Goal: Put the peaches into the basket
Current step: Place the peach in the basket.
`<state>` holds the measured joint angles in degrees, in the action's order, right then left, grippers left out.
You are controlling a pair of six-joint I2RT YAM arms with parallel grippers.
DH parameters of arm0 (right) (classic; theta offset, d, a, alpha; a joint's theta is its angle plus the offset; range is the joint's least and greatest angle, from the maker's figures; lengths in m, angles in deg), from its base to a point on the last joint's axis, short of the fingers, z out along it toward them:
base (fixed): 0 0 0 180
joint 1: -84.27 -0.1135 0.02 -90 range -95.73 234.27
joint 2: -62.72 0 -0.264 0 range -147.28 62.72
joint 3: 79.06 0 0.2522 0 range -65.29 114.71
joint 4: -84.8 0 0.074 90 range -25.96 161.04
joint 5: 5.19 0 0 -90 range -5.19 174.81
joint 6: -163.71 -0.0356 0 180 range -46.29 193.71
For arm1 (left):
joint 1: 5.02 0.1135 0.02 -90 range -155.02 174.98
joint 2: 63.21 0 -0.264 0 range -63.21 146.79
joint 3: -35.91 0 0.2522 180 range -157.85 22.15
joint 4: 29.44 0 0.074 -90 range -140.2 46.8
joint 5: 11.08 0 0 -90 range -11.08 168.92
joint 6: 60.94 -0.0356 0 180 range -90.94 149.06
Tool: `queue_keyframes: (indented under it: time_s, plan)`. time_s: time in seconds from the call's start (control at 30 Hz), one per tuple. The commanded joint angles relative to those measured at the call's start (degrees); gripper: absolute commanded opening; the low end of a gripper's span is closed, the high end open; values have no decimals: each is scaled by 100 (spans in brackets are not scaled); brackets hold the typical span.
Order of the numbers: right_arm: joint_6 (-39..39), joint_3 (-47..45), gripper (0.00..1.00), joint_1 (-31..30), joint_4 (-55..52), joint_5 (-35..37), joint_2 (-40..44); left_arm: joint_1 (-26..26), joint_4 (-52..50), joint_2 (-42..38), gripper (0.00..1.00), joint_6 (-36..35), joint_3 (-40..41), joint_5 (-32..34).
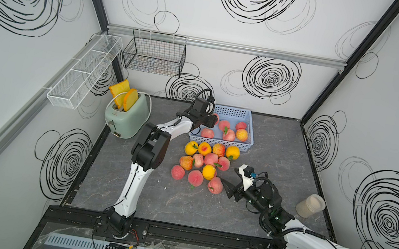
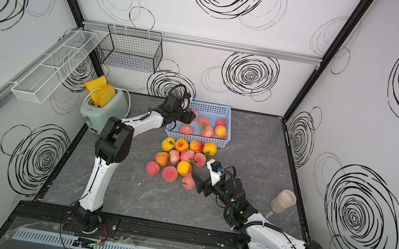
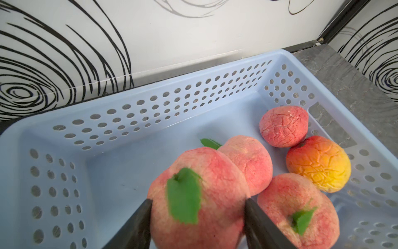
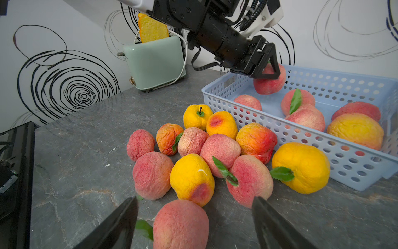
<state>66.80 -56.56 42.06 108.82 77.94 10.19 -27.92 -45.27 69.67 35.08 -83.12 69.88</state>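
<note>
The light blue perforated basket (image 1: 220,143) (image 2: 196,139) stands at the back of the table with several peaches (image 1: 229,133) inside. My left gripper (image 1: 214,120) (image 3: 198,200) hovers over the basket's left end. It is shut on a pink peach (image 3: 215,194) (image 4: 269,83) with a green leaf, held clear of the floor. A pile of pink and yellow peaches (image 1: 203,161) (image 4: 215,151) lies on the table in front of the basket. My right gripper (image 1: 230,188) (image 4: 195,200) is open, low at the pile's near right edge. One pink peach (image 4: 181,224) (image 1: 215,185) lies between its fingers, untouched.
A mint green toaster (image 1: 127,115) with two bread slices stands at the back left, its cord trailing beside it. A lidded jar (image 1: 310,205) sits near the right table edge. A black wire basket (image 1: 155,53) and a white mesh rack (image 1: 84,70) hang on the walls.
</note>
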Motion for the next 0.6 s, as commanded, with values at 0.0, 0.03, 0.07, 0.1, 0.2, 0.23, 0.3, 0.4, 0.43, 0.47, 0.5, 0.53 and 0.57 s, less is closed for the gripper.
queue_keyframes:
  time_s: [0.0,0.03,0.07,0.1,0.2,0.23,0.3,0.4,0.43,0.47,0.5,0.53,0.57]
  plan:
    - [137,111,86,-50,117,123,-54,-60,-71,163,66,-137,-227,-96]
    - [135,103,86,-58,113,146,-55,-64,-66,190,66,-105,-230,-94]
    - [125,111,86,-59,116,164,-49,-65,-74,209,66,-89,-237,-93]
    - [126,111,86,-67,111,192,-47,-66,-83,237,66,-75,-248,-95]
    - [125,107,86,-67,87,285,-39,-84,-118,267,67,-53,-224,-104]
    - [121,109,86,-67,89,300,-38,-97,-110,273,68,-51,-201,-114]
    - [125,111,86,-75,81,322,-29,-101,-124,294,71,-39,-186,-117]
    - [116,111,86,-77,65,377,-11,-102,-165,300,78,-8,-165,-136]
    - [112,111,86,-81,61,397,-11,-106,-171,289,80,-7,-155,-141]
    - [119,111,86,-72,61,414,-4,-101,-155,267,82,-5,-134,-150]
    - [117,111,86,-84,59,415,-1,-101,-138,244,83,-5,-110,-164]
    - [112,111,86,-85,55,416,-3,-101,-124,223,84,-3,-94,-183]
    - [112,110,86,-85,51,431,-3,-101,-135,199,85,-14,-87,-213]
